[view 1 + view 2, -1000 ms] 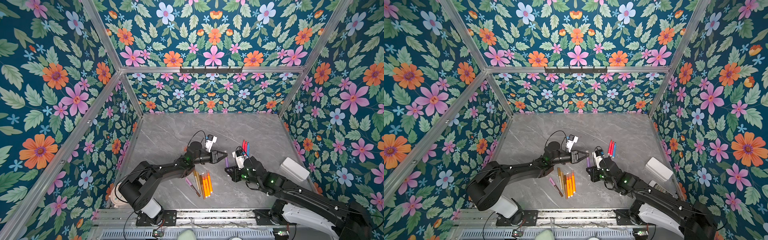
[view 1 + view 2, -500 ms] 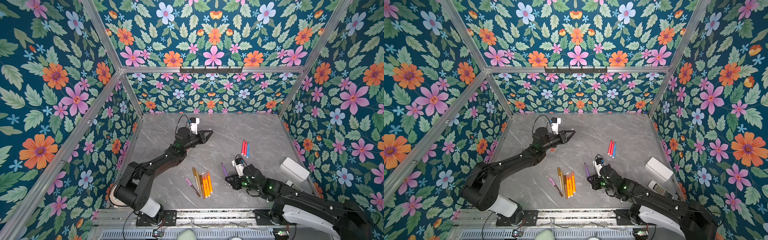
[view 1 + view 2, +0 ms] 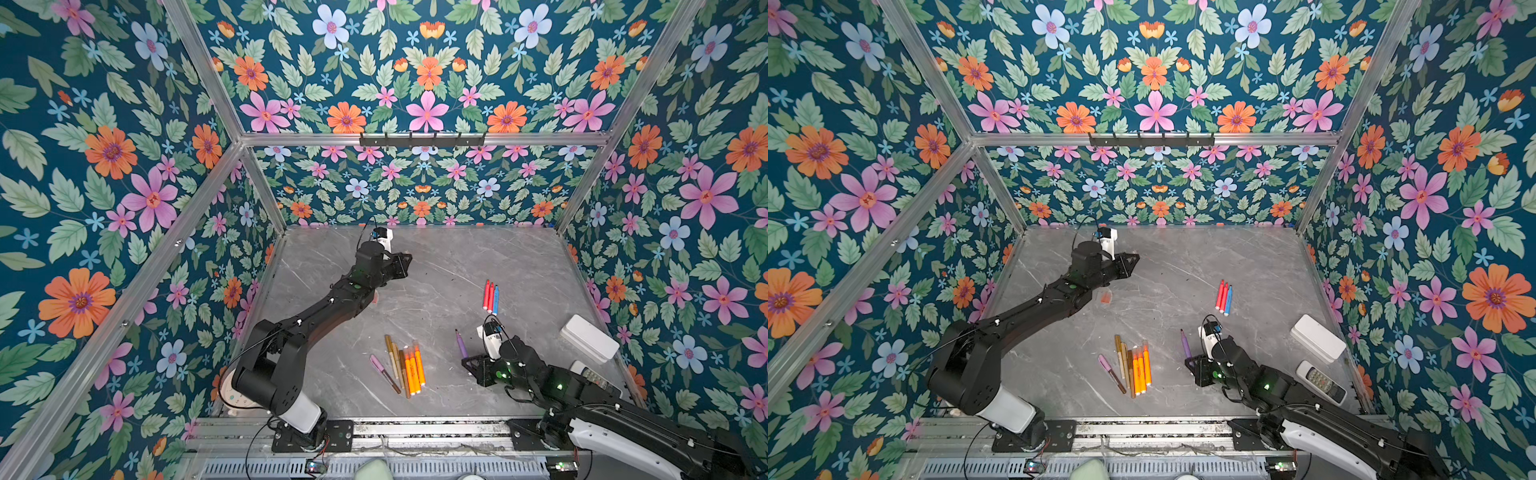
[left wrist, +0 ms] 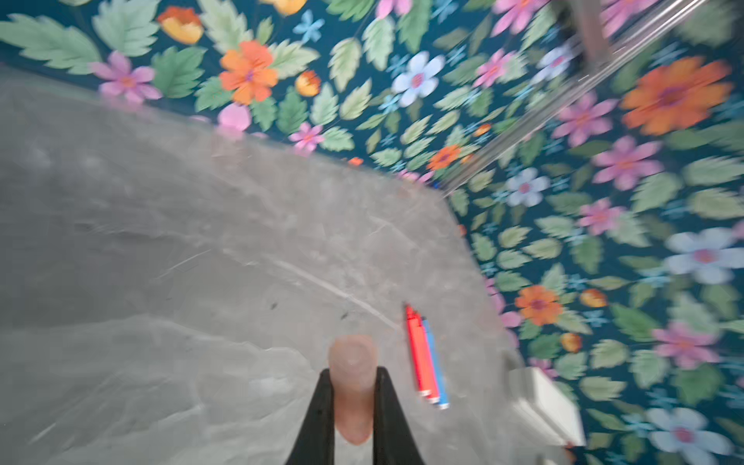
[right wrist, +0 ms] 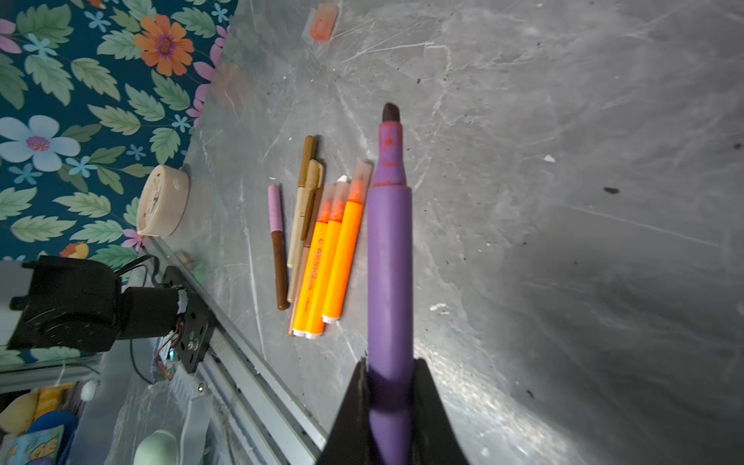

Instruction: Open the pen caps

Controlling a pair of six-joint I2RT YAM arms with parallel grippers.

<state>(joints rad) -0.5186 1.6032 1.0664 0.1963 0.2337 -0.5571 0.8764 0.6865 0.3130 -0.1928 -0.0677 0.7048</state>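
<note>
Top views: evenly bright and sharp; I read soft shadows on the table (image 3: 436,266).
Left wrist: motion blur throughout, strongest at the edges.
Right wrist: sharp; I note deep shadow, patchy glare.

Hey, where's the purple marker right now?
In a top view the purple marker is clamped in the right tool, right of the orange pens.

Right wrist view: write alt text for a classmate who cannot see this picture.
The right gripper clamps the barrel of a purple marker, uncapped, its dark tip bare above a grey marble table. Beside it lie three orange highlighters with clear caps on, plus tan and brown pens; one loose orange-tinted cap lies apart.
</note>
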